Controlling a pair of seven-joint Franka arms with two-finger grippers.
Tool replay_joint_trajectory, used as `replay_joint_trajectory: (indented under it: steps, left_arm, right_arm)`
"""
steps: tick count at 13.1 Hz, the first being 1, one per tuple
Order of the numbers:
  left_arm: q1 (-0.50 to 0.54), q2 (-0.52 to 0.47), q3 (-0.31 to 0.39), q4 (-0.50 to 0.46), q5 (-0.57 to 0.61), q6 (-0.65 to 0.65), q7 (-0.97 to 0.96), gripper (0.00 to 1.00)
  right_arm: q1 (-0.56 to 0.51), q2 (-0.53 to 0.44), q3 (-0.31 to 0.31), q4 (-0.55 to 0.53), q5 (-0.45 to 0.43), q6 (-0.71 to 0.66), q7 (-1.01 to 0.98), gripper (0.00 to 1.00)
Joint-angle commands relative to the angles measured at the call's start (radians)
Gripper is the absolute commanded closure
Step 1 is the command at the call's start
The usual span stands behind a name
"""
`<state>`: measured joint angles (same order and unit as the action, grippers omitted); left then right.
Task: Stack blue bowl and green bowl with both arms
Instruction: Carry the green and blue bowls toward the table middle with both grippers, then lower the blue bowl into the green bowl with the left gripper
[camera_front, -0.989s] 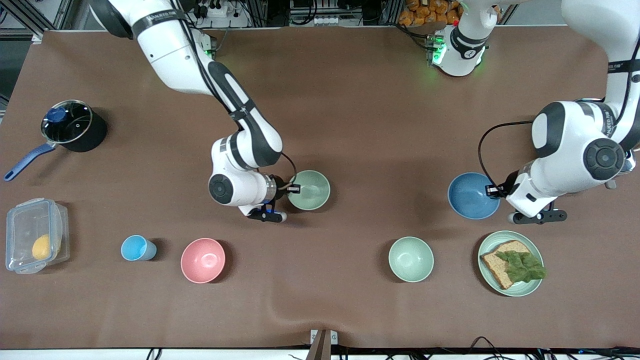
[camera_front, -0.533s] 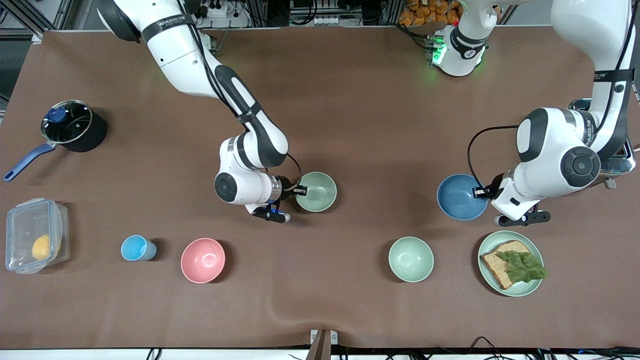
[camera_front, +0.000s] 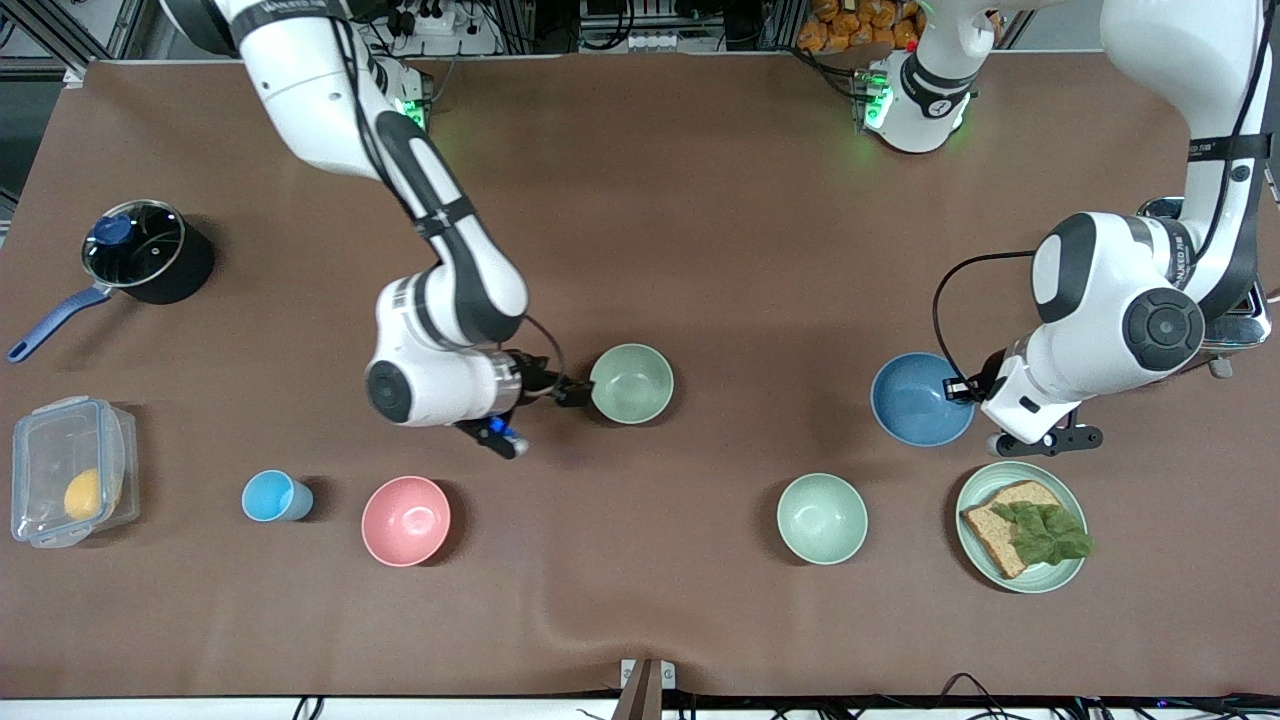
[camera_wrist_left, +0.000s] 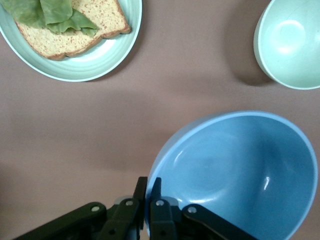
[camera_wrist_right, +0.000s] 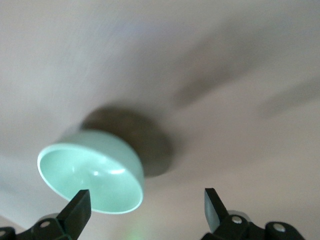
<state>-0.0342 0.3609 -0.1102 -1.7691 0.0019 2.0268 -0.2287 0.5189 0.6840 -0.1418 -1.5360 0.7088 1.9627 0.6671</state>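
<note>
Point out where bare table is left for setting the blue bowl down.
Bare cloth lies between the green bowl and the blue bowl, which the left gripper pinches by its rim. It is crowded nearer the camera: mint bowl and bread plate. The right gripper, open, is beside the green bowl.

Black pot (camera_front: 148, 252) with glass lid and blue handle is sitting toward the right arm's end of the table. Clear plastic container (camera_front: 70, 470) is lying nearer the front camera than the pot, holding a yellow fruit (camera_front: 82, 494). Small light-blue cup (camera_front: 275, 496) is standing just beside the pink bowl (camera_front: 405, 520). Pale mint bowl (camera_front: 822, 518) is resting upright, near the mint plate (camera_front: 1020, 580) toward the left arm's end. Plate is carrying a bread slice (camera_front: 1005, 520) with lettuce (camera_front: 1045, 530) lying on it. Brown cloth (camera_front: 700, 200) is covering the table.
</note>
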Motion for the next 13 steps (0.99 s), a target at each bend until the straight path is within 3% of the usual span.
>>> replay_joint_trajectory:
  steps: [1,4,8,10,13]
  left_arm:
    - [-0.006,0.003,-0.014,0.020,-0.022,-0.023,-0.012,1.00]
    - [-0.053,0.009,-0.016,0.029,-0.020,-0.023,-0.105,1.00]
    - [-0.137,0.010,-0.017,0.045,-0.022,-0.023,-0.256,1.00]
    - [-0.196,0.023,-0.017,0.053,-0.026,-0.022,-0.363,1.00]
    - [-0.268,0.070,-0.017,0.108,-0.085,-0.022,-0.484,1.00]
  right_arm:
    - [0.004,-0.023,-0.035,-0.053,0.001,-0.031,0.173,0.00]
    - [0.016,-0.031,-0.035,-0.049,0.004,0.007,0.323,0.00]
    - [0.082,0.043,-0.030,-0.027,0.017,0.224,0.422,0.00]
    - [0.061,0.083,-0.030,0.038,0.018,0.223,0.420,0.00]
    - [0.087,0.106,-0.030,0.053,0.021,0.263,0.503,0.00]
